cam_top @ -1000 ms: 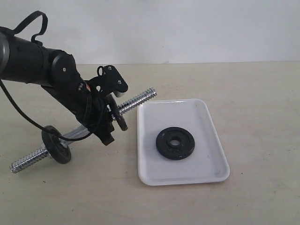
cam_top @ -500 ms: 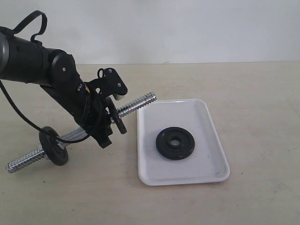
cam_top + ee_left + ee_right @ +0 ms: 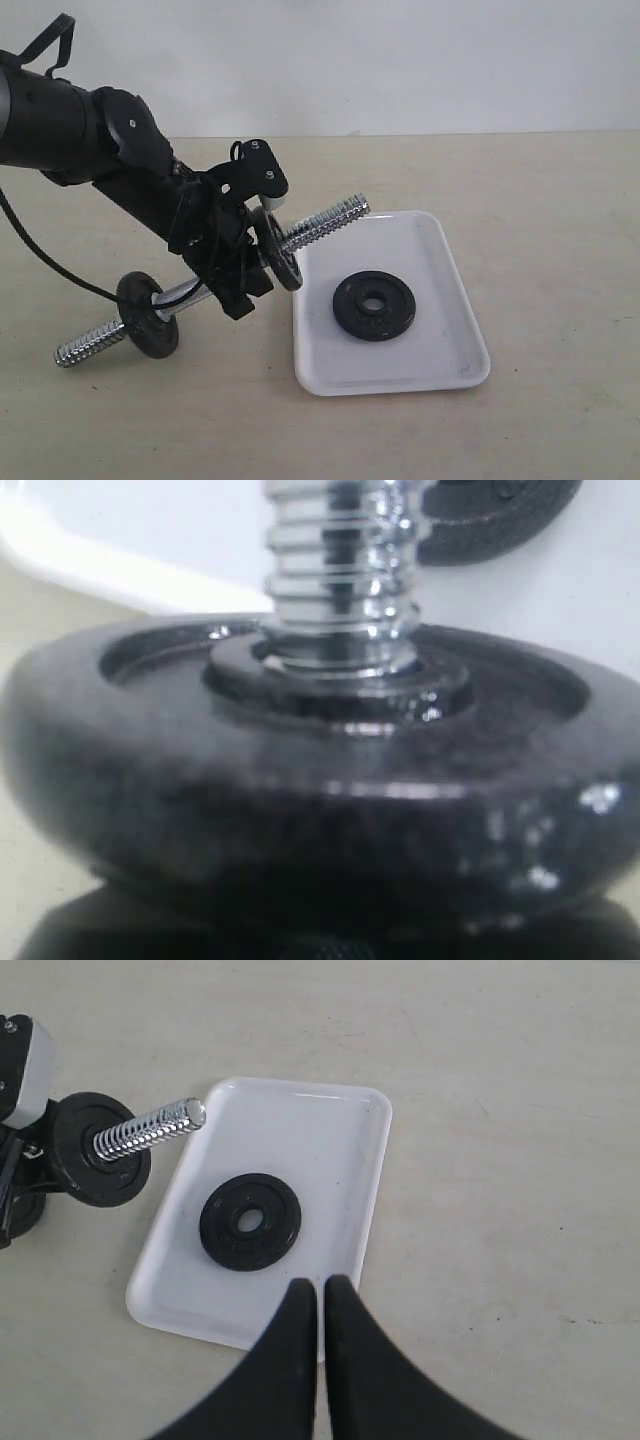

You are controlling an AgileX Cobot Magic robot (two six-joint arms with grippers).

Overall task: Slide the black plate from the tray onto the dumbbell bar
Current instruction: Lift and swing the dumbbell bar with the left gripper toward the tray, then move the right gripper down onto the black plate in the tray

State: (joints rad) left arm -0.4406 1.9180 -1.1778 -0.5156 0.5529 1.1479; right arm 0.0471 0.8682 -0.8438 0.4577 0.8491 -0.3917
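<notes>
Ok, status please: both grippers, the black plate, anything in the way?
Left gripper shut on chrome threaded dumbbell bar, held tilted. Right gripper shut, empty. Small round black iron plate flat in white rectangular plastic tray, untouched. Nothing else on tray.

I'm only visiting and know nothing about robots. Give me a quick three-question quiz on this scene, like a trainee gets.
1. True or false: the black plate lies flat in the tray.
2. The left gripper holds: A the tray, B the dumbbell bar, C the black plate?
3. Fill in: the right gripper has its jaws ____.
Key: 1 true; 2 B; 3 shut.
</notes>
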